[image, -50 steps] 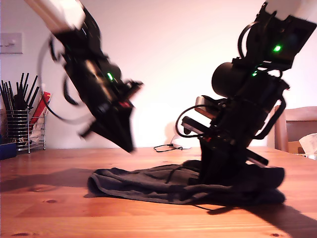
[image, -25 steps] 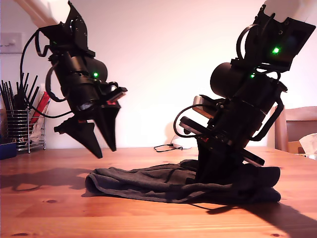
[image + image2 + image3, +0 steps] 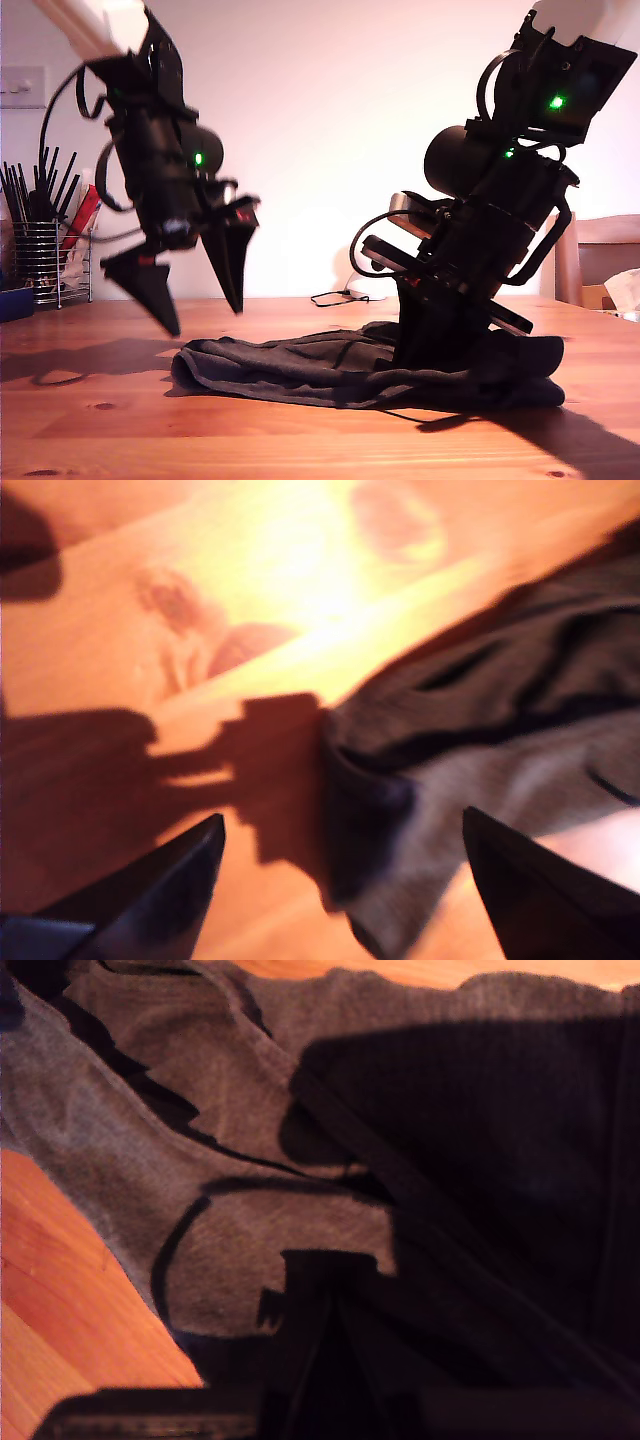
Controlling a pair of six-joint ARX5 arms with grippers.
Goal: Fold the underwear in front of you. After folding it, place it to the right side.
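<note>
- Pale wall behind, and a wooden tabletop [image 3: 90, 420] carrying the scene, its grain and knots lit warm in the first wrist view.
- The underwear [image 3: 340, 370] lies limp and wrinkled on the tabletop, spread low and wide across the middle of the exterior view, one end bunched under the arm on the exterior view's right.
- My first end effector [image 3: 205, 315] hangs above the tabletop on the exterior view's left, fingers spread wide apart, tips pointing down, just above and beside the garment's end on that side; it is not touching the cloth.
- In the first wrist view the two dark fingertips [image 3: 170, 885] frame the cloth's folded edge, with the arm's shadow cast on the wood beside it.
- My second end effector [image 3: 440, 345] is down at the cloth on the exterior view's right; its tips are lost in dark fabric and shadow, so I cannot tell whether it is spread or pinching.
- The second wrist view is filled with grey-brown folds of the garment, a strip of bare wood showing at one edge.
- A wire holder of dark utensils [image 3: 40, 255] stands at the exterior view's far left, and a chair back [image 3: 600, 250] shows at its right edge.
</note>
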